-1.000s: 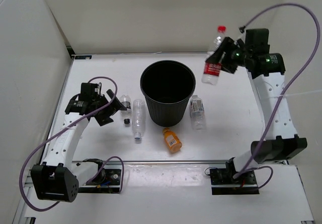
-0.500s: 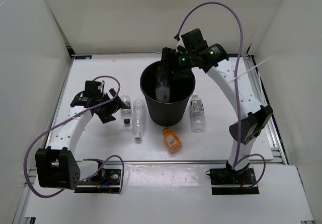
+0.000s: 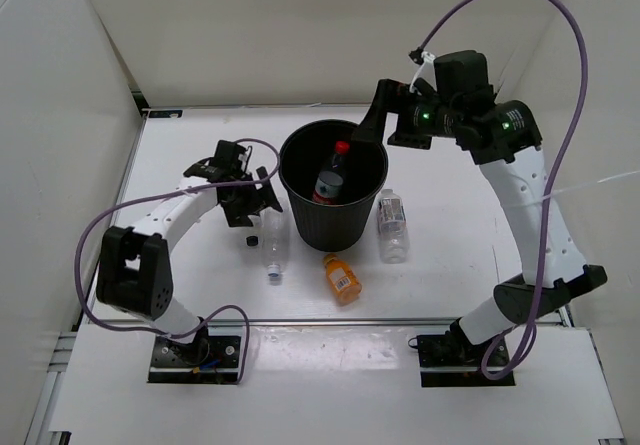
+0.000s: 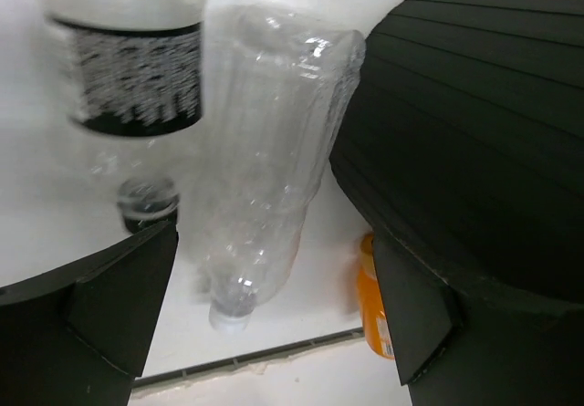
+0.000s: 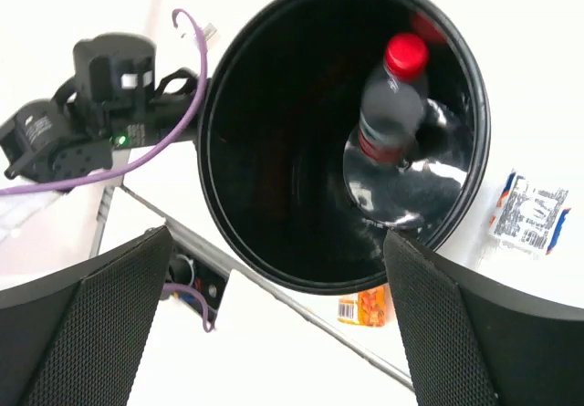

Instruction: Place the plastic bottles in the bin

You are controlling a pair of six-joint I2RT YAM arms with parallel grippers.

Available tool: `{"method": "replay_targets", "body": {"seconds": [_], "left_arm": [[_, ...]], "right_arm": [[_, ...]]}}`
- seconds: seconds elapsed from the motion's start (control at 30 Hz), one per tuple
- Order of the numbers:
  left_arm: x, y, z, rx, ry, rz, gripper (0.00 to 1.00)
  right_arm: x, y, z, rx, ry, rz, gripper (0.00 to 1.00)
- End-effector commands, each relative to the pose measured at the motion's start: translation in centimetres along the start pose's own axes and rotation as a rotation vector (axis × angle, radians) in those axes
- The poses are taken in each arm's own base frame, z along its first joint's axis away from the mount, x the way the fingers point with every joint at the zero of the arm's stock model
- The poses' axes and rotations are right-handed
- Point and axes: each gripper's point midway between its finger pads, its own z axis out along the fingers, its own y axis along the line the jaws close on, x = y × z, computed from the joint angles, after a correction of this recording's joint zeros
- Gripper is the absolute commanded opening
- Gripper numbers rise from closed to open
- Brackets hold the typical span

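The black bin stands mid-table, and a red-capped, red-labelled bottle lies loose inside it, also seen as the red-capped bottle in the bin. My right gripper hovers open and empty over the bin's far right rim. My left gripper is open just left of the bin, above a clear bottle and a black-labelled clear bottle; its jaws straddle them without touching. Another clear bottle lies right of the bin. An orange bottle lies in front.
A small black cap sits on the black-labelled bottle. The bin wall is close on the left gripper's right side. White walls enclose the table at the back and both sides.
The right gripper opened over the bin and let go of the red-capped bottle, which now lies inside; that arm then drew back to the right. The left gripper moved right, over the clear bottles.
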Motion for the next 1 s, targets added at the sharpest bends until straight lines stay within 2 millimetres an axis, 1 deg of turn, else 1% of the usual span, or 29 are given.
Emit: {"method": "replay_targets", "body": {"seconds": [0.0, 0.03, 0.07, 0.23, 0.3, 0.4, 0.47, 0.5, 0.53, 0.57, 0.6, 0.63, 0.7, 0.73, 0.77, 0.8, 0.83, 0.87, 0.9, 0.93, 0.97], "left_arm": [[-0.8, -0.9, 0.4, -0.027, -0.032, 0.064, 0.98], [-0.7, -0.3, 1.0, -0.051, -0.023, 0.069, 0.98], [-1.0, -0.3, 1.2, -0.06, -0.028, 0.069, 0.98], [-0.6, 0.5, 2.5, -0.104, -0.004, 0.071, 0.98], [-1.4, 0.5, 2.0, -0.127, -0.031, 0.073, 0.97], [-2.9, 1.3, 1.0, -0.208, -0.087, 0.075, 0.97], [-3.8, 1.4, 0.0, -0.239, -0.125, 0.077, 0.97], [-4.8, 1.4, -0.8, -0.258, -0.166, 0.087, 0.97], [-5.0, 1.5, -1.4, -0.271, -0.182, 0.088, 0.97], [-5.2, 1.8, -1.5, -0.286, -0.193, 0.088, 0.97], [-5.6, 1.6, -1.7, -0.288, -0.208, 0.088, 0.97], [-5.6, 1.6, -1.7, -0.288, -0.208, 0.088, 0.98], [-5.8, 2.6, -1.0, -0.312, -0.191, 0.07, 0.98], [-5.8, 2.8, -0.2, -0.326, -0.172, 0.07, 0.98], [-6.2, 3.2, 0.1, -0.338, -0.178, 0.061, 0.97], [-6.1, 3.4, 0.4, -0.345, -0.168, 0.061, 0.97], [-6.6, 3.9, 0.7, -0.357, -0.178, 0.051, 0.97], [-6.7, 3.8, 1.3, -0.347, -0.177, 0.05, 0.97], [-7.0, 4.1, 1.2, -0.352, -0.18, 0.039, 0.96], [-6.8, 4.9, 2.1, -0.36, -0.156, 0.026, 0.96], [-6.6, 5.0, 2.5, -0.359, -0.142, 0.025, 0.96]], "right_arm": [[1.7, -1.0, 1.1, -0.003, 0.082, -0.007, 1.0], [1.7, -0.9, 1.0, -0.012, 0.087, -0.007, 1.0], [1.7, -0.7, 0.7, -0.016, 0.079, -0.01, 1.0], [1.9, -0.7, 0.6, -0.021, 0.091, -0.016, 1.0], [2.2, -0.8, 0.5, -0.017, 0.1, -0.012, 1.0], [2.3, -1.1, 0.6, -0.017, 0.107, -0.013, 1.0], [2.3, -1.1, 0.6, -0.017, 0.107, -0.013, 1.0], [2.4, -1.1, 1.0, -0.023, 0.12, -0.009, 1.0], [2.4, -1.1, 1.0, -0.023, 0.12, -0.009, 1.0], [2.4, -1.1, 1.0, -0.023, 0.12, -0.009, 1.0], [2.5, -1.1, 1.3, -0.028, 0.131, -0.006, 1.0], [2.6, -1.1, 1.3, -0.028, 0.131, -0.006, 1.0], [2.7, -1.0, 1.4, -0.034, 0.147, -0.001, 1.0], [2.7, -1.0, 1.5, -0.032, 0.152, 0.001, 1.0], [2.8, -0.8, 1.5, -0.041, 0.156, 0.002, 1.0], [2.7, -0.7, 1.2, -0.041, 0.156, 0.002, 1.0], [2.8, -0.6, 1.2, -0.051, 0.161, 0.003, 1.0], [2.9, -0.4, 1.2, -0.062, 0.165, -0.007, 1.0], [3.1, -0.5, 1.1, -0.058, 0.173, -0.004, 1.0], [3.1, -0.5, 1.1, -0.058, 0.173, -0.004, 1.0], [3.5, -0.8, 1.2, -0.051, 0.189, -0.006, 1.0]]}}
